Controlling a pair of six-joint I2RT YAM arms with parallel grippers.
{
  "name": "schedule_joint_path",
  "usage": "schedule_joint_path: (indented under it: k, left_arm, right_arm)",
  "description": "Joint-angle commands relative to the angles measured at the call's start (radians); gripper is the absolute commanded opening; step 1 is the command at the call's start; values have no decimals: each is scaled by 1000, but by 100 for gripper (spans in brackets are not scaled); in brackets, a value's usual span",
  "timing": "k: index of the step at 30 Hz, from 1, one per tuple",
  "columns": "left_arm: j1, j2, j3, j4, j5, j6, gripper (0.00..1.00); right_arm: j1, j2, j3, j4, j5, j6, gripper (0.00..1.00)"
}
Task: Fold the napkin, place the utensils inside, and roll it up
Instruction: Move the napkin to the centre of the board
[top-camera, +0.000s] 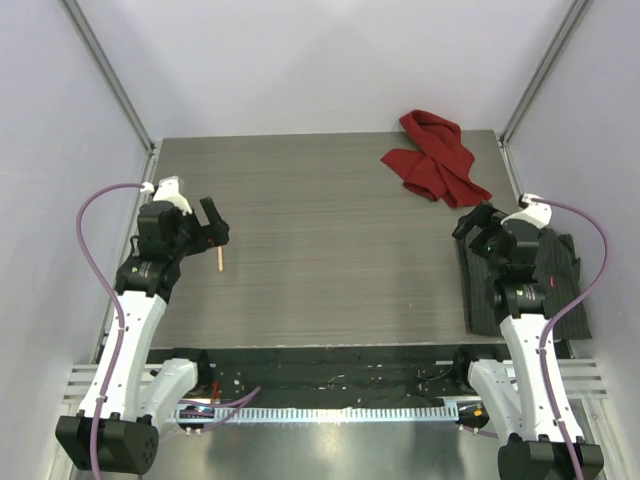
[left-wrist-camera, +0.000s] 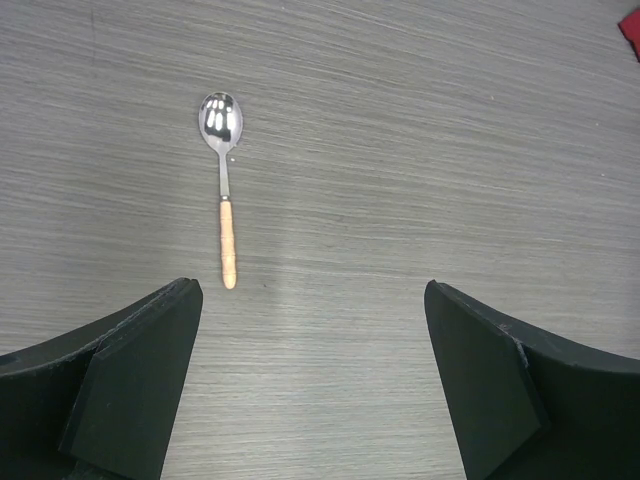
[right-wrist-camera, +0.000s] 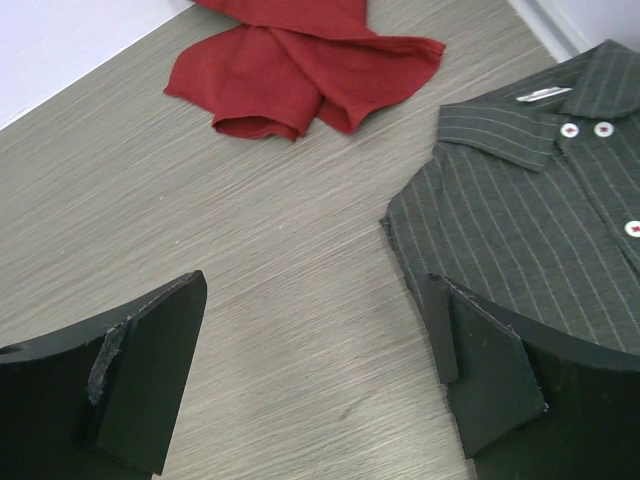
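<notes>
The napkin (top-camera: 432, 158) is a deep-red cloth lying crumpled at the table's back right; it also shows in the right wrist view (right-wrist-camera: 300, 65). One utensil, a spoon (left-wrist-camera: 224, 190) with a shiny metal bowl and a tan wooden handle, lies flat on the table's left side; only its handle (top-camera: 221, 260) shows from above. My left gripper (top-camera: 212, 225) is open and empty above the table, just short of the spoon's handle end (left-wrist-camera: 312, 370). My right gripper (top-camera: 475, 222) is open and empty, hovering between napkin and shirt (right-wrist-camera: 315, 370).
A dark pinstriped button-up shirt (top-camera: 560, 285) lies at the table's right edge under my right arm, its collar toward the napkin (right-wrist-camera: 540, 200). White walls enclose the grey wood-grain table (top-camera: 330, 250) on three sides.
</notes>
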Motion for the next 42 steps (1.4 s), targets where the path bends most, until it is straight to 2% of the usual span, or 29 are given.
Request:
schedule_joint_path:
  k: [1,9,10,11,13,17,20,27,30,34,42]
  left_arm:
    - [5,3,46,13,-40,-21,100]
    - [5,-11,15,27,-63,5,100]
    - [4,-10,13,28,-65,17,100]
    - [4,-10,10,30,-59,22,100]
    - [4,-10,-3,36,-50,29,100]
    - [-5,-2,-11,44,-25,35,100]
    - [-9,15,-7,41,3,48,100]
    - [-15,33,-5,38,24,58,100]
    - [-21,39,-5,38,24,60,100]
    - [-39,59,-7,44,58,62,100]
    - [-52,73,-7,44,72,68,100]
  right_arm:
    - [-3,-7,47,-14,65,1,100]
    - [-1,118,108,-4,23,-20,98]
    - [-1,139,116,21,10,-22,96]
    - [-1,198,130,36,-7,-20,86]
    - [15,278,151,78,-11,-9,82]
    - [115,582,306,64,74,-28,77]
    - [169,722,403,75,104,-43,77]
    - [206,1145,677,95,177,-25,75]
    - [206,1242,798,95,190,-18,75]
    - [206,1404,970,82,289,-35,77]
    - [207,1658,1282,-61,397,-120,77]
